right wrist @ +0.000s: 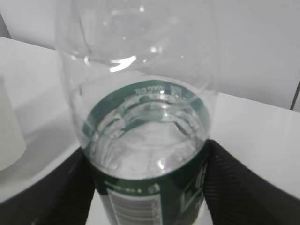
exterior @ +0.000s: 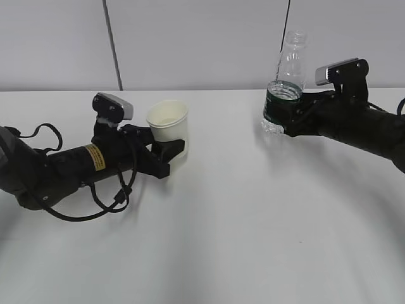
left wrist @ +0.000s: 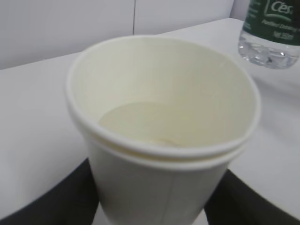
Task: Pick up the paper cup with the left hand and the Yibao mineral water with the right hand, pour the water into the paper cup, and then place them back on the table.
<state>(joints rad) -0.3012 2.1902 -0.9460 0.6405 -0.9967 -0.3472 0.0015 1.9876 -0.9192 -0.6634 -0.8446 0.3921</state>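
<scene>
The white paper cup (exterior: 168, 124) is held upright in my left gripper (exterior: 169, 149), a little above the table (exterior: 240, 209). In the left wrist view the cup (left wrist: 159, 140) fills the frame, its cream inside holds water, and a black finger (left wrist: 56, 197) stands on each side. My right gripper (exterior: 286, 113) is shut on the Yibao mineral water bottle (exterior: 286, 82) at its green label, upright, lifted off the table. In the right wrist view the bottle (right wrist: 140, 122) shows water (right wrist: 147, 145) in its lower part. Cup and bottle are well apart.
A grey wall with a dark vertical seam (exterior: 112, 44) runs behind the table's far edge. The yellow-labelled left arm (exterior: 69, 166) and its cable loop lie low over the left of the table. The right arm (exterior: 367, 130) comes in from the right edge.
</scene>
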